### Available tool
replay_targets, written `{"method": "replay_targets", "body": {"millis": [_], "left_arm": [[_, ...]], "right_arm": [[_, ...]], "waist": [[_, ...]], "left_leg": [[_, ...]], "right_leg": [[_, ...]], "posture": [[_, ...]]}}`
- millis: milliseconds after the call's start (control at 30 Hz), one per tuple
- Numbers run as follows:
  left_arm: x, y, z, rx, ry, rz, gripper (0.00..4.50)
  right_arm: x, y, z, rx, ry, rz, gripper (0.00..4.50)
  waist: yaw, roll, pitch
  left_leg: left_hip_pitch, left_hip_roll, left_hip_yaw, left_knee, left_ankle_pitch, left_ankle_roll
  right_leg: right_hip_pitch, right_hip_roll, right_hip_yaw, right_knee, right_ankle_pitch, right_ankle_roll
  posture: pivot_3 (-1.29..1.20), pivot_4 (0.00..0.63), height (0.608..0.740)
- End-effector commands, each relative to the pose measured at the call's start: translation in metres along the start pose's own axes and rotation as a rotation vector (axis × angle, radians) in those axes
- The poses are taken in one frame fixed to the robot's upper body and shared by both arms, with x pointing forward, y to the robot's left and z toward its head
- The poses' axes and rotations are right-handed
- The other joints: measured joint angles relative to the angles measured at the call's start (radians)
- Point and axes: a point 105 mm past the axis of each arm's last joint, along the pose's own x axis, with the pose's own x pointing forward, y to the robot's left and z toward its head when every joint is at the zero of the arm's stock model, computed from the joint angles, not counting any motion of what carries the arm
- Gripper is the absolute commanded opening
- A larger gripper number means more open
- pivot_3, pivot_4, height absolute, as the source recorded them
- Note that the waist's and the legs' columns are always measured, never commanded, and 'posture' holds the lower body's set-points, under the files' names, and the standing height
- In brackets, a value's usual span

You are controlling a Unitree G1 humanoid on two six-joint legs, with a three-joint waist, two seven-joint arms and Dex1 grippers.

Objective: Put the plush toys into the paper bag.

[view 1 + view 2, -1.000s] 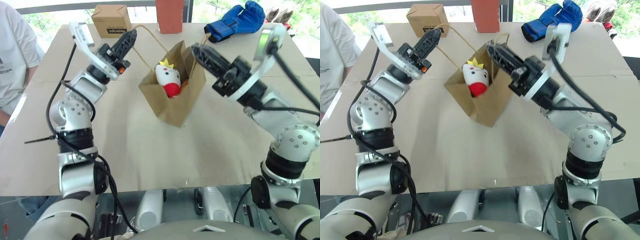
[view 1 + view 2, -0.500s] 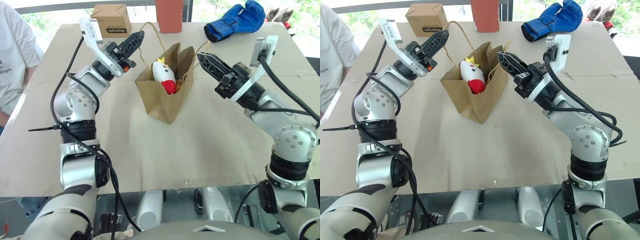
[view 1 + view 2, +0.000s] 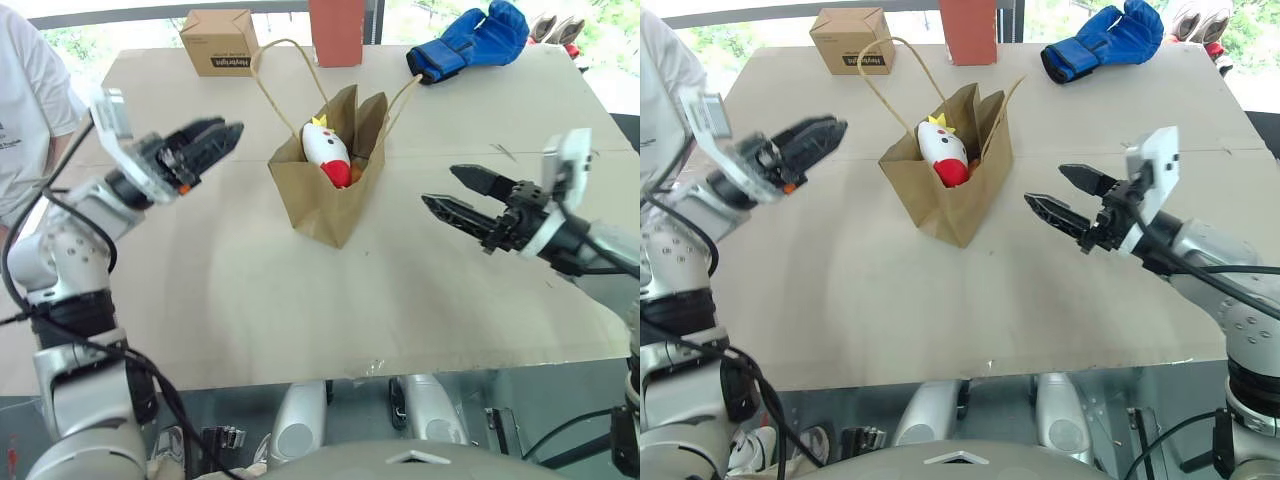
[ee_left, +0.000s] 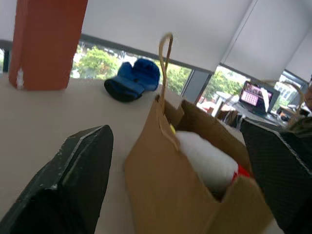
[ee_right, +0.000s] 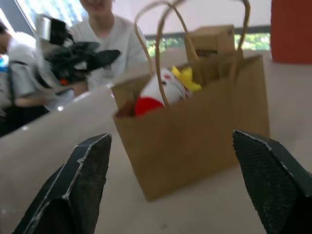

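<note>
Head views: paper bag (image 3: 330, 190) standing upright mid-table (image 3: 250, 290), mouth open, both loop handles up. White doll (image 3: 325, 150) sitting inside, crown end up, red end down, top poking above the rim; sliver of orange (image 3: 355, 172) beside the red end, likely the orange-brown toy, mostly hidden. Left gripper (image 3: 212, 140) off to the bag's left, well apart, fingers spread, nothing between them. Right gripper (image 3: 455, 190) off to the bag's right, also apart, fingers spread and empty. Blue glove (image 3: 470, 40), small cardboard box (image 3: 218, 40) and red block (image 3: 338, 30) along the far edge, untouched. Person in a white shirt (image 3: 25, 100) at the table's left side. Left wrist view: both black fingers (image 4: 73, 185) wide apart, framing the bag (image 4: 165, 185); white doll (image 4: 207, 163) visible down in the mouth; no contact with the paper. Right wrist view: fingers (image 5: 78, 190) released, wide, bag (image 5: 195, 146) between them at a distance; doll's red end and yellow crown (image 5: 163, 90) showing over the rim; other gripper (image 5: 83, 56) beyond. Judgement: loading step looks finished, both toys apparently in the bag, no plush left on the table. Next move calls for little: clear both arms away without snagging the handles or tipping the bag; confirm the orange toy if possible.
</note>
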Motion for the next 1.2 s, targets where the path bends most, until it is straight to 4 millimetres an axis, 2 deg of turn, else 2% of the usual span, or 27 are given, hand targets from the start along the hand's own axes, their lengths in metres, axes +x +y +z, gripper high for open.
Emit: {"method": "replay_targets", "body": {"millis": [33,100,167,233,367,533,567,767,1033,1067,1100,1167,1200], "left_arm": [[0.012,-0.016,0.001,0.063,-0.013,-0.023,4.45],[0.014,-0.025,-0.009,0.078,0.013,-0.058,4.45],[0.012,-0.034,-0.021,0.099,0.062,-0.092,4.45],[0.012,-0.038,-0.031,0.11,0.098,-0.106,4.45],[0.022,-0.05,-0.045,0.129,0.142,-0.18,4.5],[0.036,-0.058,-0.055,0.197,0.173,-0.213,4.5],[0.037,-0.059,-0.056,0.2,0.172,-0.215,4.5],[0.043,-0.057,-0.061,0.264,0.157,-0.139,4.5],[0.057,-0.046,-0.069,0.289,0.123,0.007,4.5],[0.059,-0.046,-0.071,0.286,0.117,0.022,4.09],[0.061,-0.045,-0.072,0.283,0.113,0.032,3.95],[0.067,-0.052,-0.074,0.282,0.095,0.022,3.4],[0.069,-0.054,-0.075,0.282,0.086,0.018,2.82]], "right_arm": [[0.02,0.007,0.001,-0.003,-0.045,0.022,3.94],[0.032,0.015,-0.001,0.019,-0.053,0.048,3.94],[0.042,0.026,-0.014,-0.013,0.001,0.102,3.94],[0.053,0.029,-0.032,-0.091,0.078,0.119,3.94],[0.084,0.027,-0.035,-0.165,0.063,0.126,2.77],[0.107,0.033,-0.041,-0.209,0.04,0.194,0.3],[0.109,0.034,-0.041,-0.211,0.036,0.2,0.1],[0.122,0.037,-0.044,-0.192,0.005,0.216,0.1],[0.122,0.035,-0.054,-0.183,0.015,0.208,0.1],[0.122,0.034,-0.055,-0.181,0.017,0.206,0.0],[0.122,0.034,-0.056,-0.179,0.019,0.205,0.0],[0.121,0.035,-0.059,-0.175,0.022,0.201,0.0],[0.12,0.035,-0.06,-0.176,0.023,0.198,0.0]], "waist": [[0.005,0.0,0.0],[0.006,0.0,0.0],[0.004,-0.001,0.0],[0.004,-0.001,0.0],[0.002,0.0,0.0],[0.003,0.0,0.0],[0.002,0.0,0.0],[0.001,0.0,0.0],[0.002,0.0,0.0],[0.001,0.0,0.0],[0.002,0.0,0.0],[0.002,0.0,0.0],[0.002,0.0,0.0]], "left_leg": [[0.0,0.001,0.0,0.001,0.0,0.0],[-0.002,0.001,0.0,0.002,0.0,0.0],[-0.002,0.001,0.0,0.004,0.0,-0.001],[-0.002,0.0,0.002,0.003,0.0,0.0],[-0.002,0.0,0.002,0.002,0.0,0.0],[-0.002,0.0,0.001,0.003,0.0,0.0],[-0.002,0.0,0.001,0.003,0.0,0.0],[-0.002,0.0,0.001,0.003,0.0,0.0],[-0.001,0.0,0.001,0.003,0.0,0.0],[-0.001,0.0,0.001,0.003,0.0,0.0],[-0.001,0.0,0.001,0.003,0.0,0.0],[-0.001,0.0,0.0,0.003,0.0,0.0],[-0.001,0.0,0.0,0.004,0.0,0.0]], "right_leg": [[0.0,0.0,0.0,0.0,0.0,0.0],[-0.001,0.0,-0.001,0.0,0.0,0.0],[-0.001,0.0,-0.001,0.0,0.002,-0.003],[0.0,-0.001,0.001,-0.001,0.002,-0.003],[-0.001,0.0,0.0,-0.001,0.002,-0.003],[-0.001,0.0,-0.001,0.001,0.002,-0.002],[-0.001,0.0,-0.001,0.001,0.003,-0.001],[-0.001,0.001,0.0,0.002,0.004,0.002],[-0.001,0.001,0.0,0.003,0.004,0.002],[-0.001,0.001,0.0,0.003,0.004,0.002],[-0.001,0.001,0.0,0.003,0.004,0.002],[0.0,0.001,0.0,0.003,0.004,0.002],[0.0,0.001,0.0,0.004,0.004,0.002]], "posture": [[0.0,0.15,0.714],[0.0,0.15,0.714],[0.0,0.15,0.714],[0.0,0.15,0.714],[0.0,0.15,0.714],[0.0,0.15,0.714],[0.0,0.15,0.714],[0.0,0.15,0.714],[0.0,0.15,0.714],[0.0,0.15,0.714],[0.0,0.15,0.714],[0.0,0.15,0.714],[0.0,0.15,0.714]]}}
